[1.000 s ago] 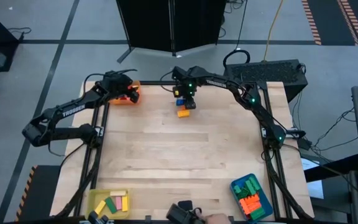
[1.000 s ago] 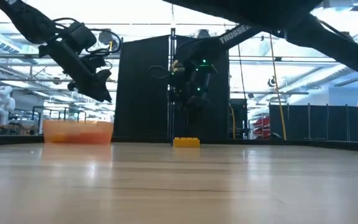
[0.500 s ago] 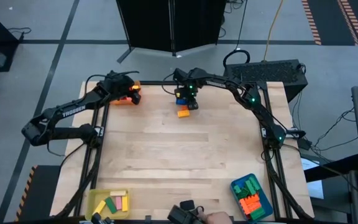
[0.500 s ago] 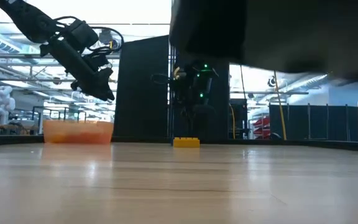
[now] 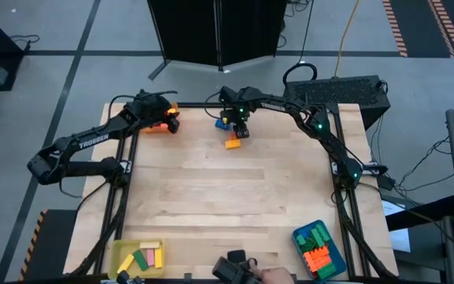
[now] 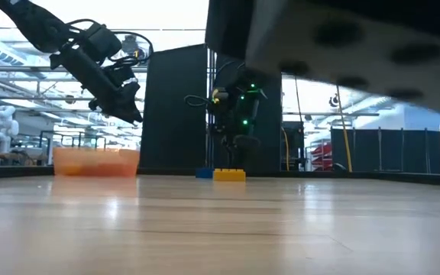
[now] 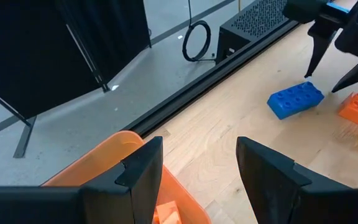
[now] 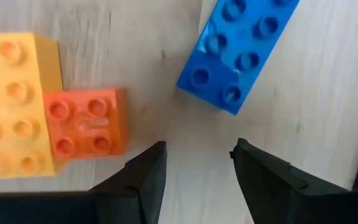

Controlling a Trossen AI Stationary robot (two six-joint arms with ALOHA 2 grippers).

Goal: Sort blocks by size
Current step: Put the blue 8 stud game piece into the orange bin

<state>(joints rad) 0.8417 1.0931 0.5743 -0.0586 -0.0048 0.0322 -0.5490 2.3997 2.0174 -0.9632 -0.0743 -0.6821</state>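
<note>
At the far edge of the table the right gripper (image 5: 240, 126) hangs just above three loose bricks, its fingers (image 8: 143, 177) spread with nothing between them. Beneath it lie a long blue brick (image 8: 238, 53), a small orange square brick (image 8: 86, 122) and a yellow brick (image 8: 14, 106); the orange one touches the yellow one, and the blue one lies a little apart. The left gripper (image 5: 162, 117) is held over the orange tray (image 7: 98, 163) at the far left, fingers (image 7: 143, 171) apart and empty. Near the front edge, a yellow tray (image 5: 121, 251) and a blue tray (image 5: 334, 255) hold more bricks.
</note>
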